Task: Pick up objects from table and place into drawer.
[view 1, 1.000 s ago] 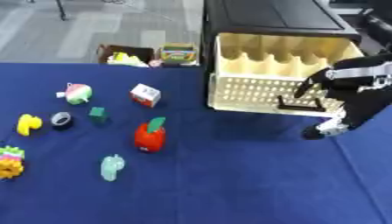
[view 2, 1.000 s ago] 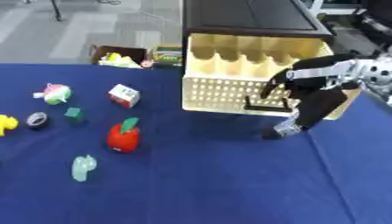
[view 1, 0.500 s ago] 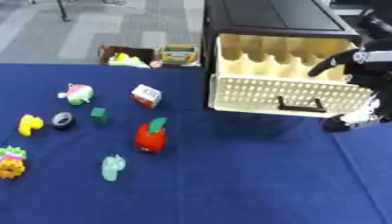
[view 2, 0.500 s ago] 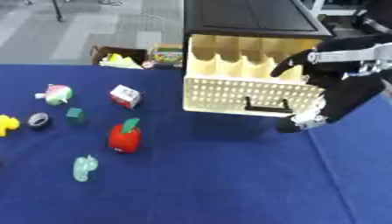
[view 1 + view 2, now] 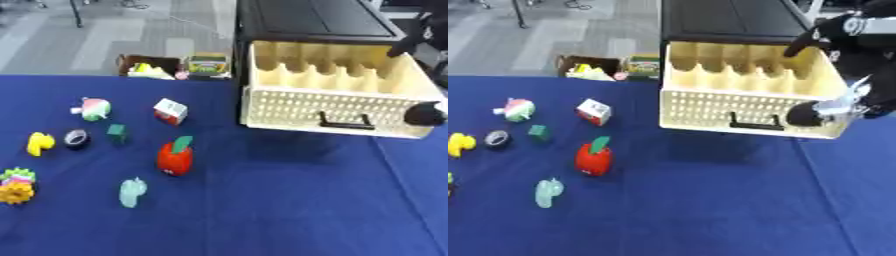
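Hovering right hand (image 5: pixel 843 67) beside open drawer (image 5: pixel 745 90).

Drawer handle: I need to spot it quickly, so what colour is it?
Black, on the cream drawer front; the handle shows best in the right eye view.

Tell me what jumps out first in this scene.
The cream drawer stands pulled open from the black cabinet at upper right, with the robot's right hand at its far right corner. On the blue table, small toys lie scattered at left, the red apple brightest.
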You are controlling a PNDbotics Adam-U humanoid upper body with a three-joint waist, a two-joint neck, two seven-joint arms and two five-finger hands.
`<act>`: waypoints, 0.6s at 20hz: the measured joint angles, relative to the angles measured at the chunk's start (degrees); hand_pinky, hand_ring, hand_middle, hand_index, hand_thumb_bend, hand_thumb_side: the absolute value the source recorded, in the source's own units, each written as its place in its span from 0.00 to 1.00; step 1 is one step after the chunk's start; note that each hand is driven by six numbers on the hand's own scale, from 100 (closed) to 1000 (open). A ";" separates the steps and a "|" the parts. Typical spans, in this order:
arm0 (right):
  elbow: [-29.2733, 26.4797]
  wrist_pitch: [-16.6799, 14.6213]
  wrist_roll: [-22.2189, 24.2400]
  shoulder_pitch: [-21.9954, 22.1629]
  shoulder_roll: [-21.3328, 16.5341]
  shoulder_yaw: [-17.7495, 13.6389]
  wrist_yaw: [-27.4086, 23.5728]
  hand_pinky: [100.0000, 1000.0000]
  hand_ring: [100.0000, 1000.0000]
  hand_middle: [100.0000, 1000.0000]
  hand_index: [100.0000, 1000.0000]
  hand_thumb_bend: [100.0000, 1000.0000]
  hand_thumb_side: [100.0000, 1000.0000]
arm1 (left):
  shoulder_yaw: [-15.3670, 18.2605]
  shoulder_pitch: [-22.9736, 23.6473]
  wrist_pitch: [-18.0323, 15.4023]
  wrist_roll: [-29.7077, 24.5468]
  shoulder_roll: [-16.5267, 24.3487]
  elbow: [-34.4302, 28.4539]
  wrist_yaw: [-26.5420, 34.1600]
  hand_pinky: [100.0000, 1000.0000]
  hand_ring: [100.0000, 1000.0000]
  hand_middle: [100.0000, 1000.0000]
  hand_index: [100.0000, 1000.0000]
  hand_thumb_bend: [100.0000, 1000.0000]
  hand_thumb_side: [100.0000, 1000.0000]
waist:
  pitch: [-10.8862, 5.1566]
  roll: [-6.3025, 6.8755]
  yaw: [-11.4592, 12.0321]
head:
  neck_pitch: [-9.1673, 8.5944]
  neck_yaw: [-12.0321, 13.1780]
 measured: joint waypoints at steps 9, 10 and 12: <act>-0.19 2.48 -6.78 -2.85 2.91 -10.85 6.74 0.05 0.12 0.03 0.75 0.42 0.82 | -1.62 -0.50 3.96 -4.58 7.14 0.00 -5.29 0.43 0.52 0.57 0.83 0.03 0.57 | -0.47 1.46 0.02 | 1.40 3.58; -0.20 2.38 -7.55 -3.09 3.03 -11.24 7.15 0.05 0.13 0.03 0.75 0.42 0.82 | -2.38 -0.34 4.73 -5.42 8.46 0.02 -6.12 0.44 0.53 0.59 0.84 0.02 0.56 | -0.47 1.77 0.04 | 1.48 3.83; -0.20 2.26 -9.13 -3.53 3.32 -11.71 7.65 0.05 0.13 0.03 0.74 0.42 0.82 | -4.53 0.43 6.35 -7.12 11.15 0.82 -7.84 0.45 0.54 0.60 0.84 0.01 0.56 | -0.50 2.26 -0.04 | 1.50 4.22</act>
